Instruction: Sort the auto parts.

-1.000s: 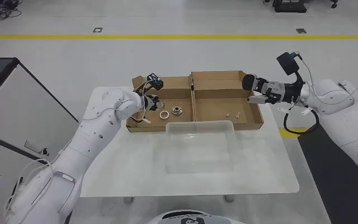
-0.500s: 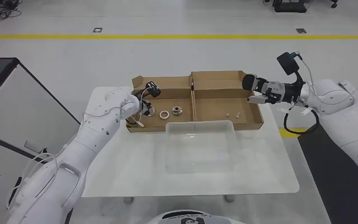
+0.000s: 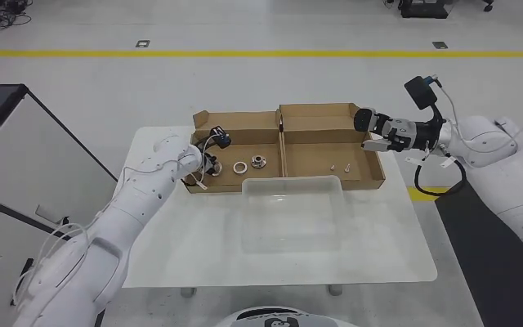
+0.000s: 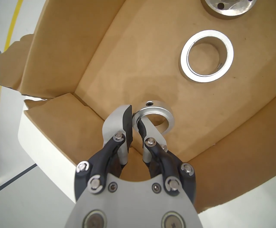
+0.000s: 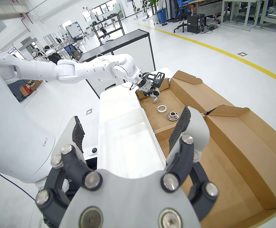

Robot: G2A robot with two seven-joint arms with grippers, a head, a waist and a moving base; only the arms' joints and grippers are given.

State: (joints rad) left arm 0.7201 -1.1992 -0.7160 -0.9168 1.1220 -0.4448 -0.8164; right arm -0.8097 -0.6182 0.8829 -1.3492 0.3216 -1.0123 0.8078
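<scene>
Inside left box, centre-left of top view: your left gripper (image 3: 211, 165) sits low by the near corner of the left box (image 3: 245, 121).
Left fingers: narrow, pinched on one wall of the collar ring (image 4: 159, 112), one finger in the bore and one outside.
Collar ring: tilted, seems just off the box floor. The flat ring (image 4: 207, 56) and flanged hub (image 4: 228, 8) lie near it, not touching.
Right gripper (image 5: 132, 117): fingers wide, nothing held, over the far end of the right box (image 3: 327, 110), upper right of top view.
Risk 1: your grip bites only a short arc of smooth metal, so the ring could swivel or slip if you lift fast.
Risk 2: a dropped ring would likely knock the flat ring and muddle the sort.
Risk 3: the box wall and folded flap are close beside the fingers. A sloppy exit could snag them and drag the box along the bench (image 3: 384, 237).
Risk 4: the clear bin (image 3: 290, 181) rim is just beside the box. Carry low and the ring may clip it.
</scene>
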